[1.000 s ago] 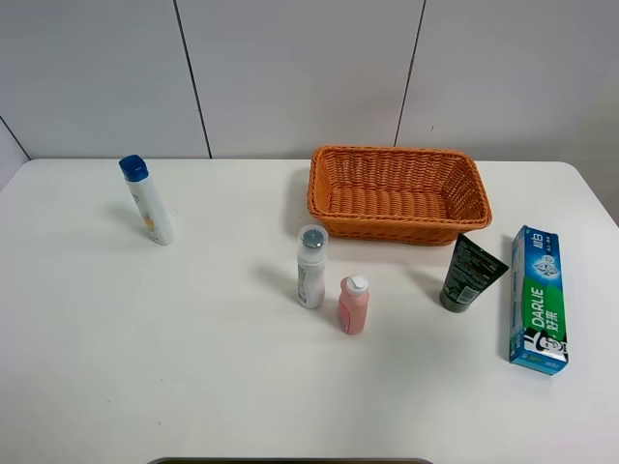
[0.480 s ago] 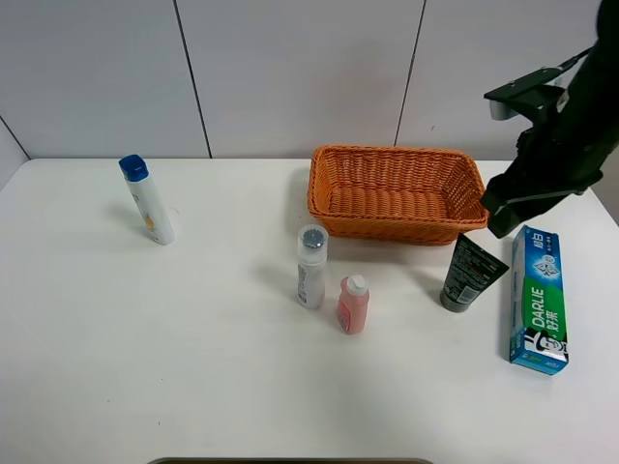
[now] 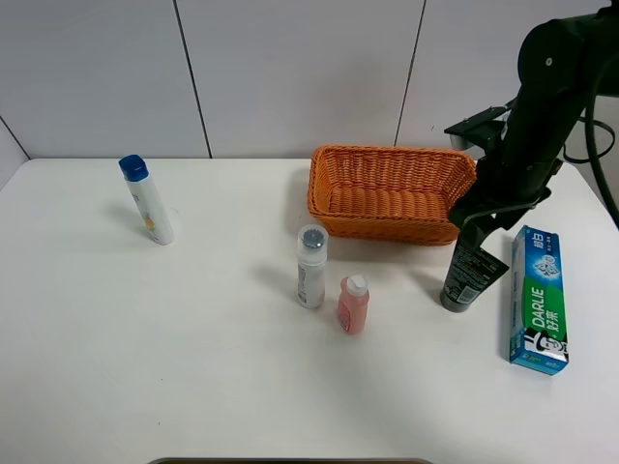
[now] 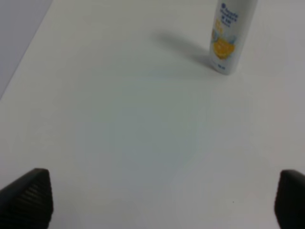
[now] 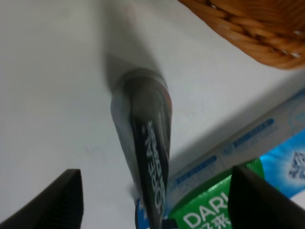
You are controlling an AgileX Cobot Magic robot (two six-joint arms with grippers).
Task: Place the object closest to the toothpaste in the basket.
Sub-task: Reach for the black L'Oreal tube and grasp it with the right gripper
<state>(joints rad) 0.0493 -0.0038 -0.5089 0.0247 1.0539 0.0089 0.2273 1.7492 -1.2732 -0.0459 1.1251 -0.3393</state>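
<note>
Where the white table point(image 3: 193, 367) ends, grey panelled wall point(image 3: 290, 68) rises; basket point(image 3: 387, 224) nearby

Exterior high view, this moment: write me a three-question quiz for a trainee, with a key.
1. True or false: the right gripper is shut on the dark grey squeeze tube.
2. Which thing stands nearest the green and blue toothpaste box? A. small pink bottle B. dark grey squeeze tube C. white bottle with blue cap
3. Fill in: the tube, in front of the orange woven basket, stands on its ____.

Key: 1. False: the jaws are open on either side of the tube. 2. B. 3. cap.
</note>
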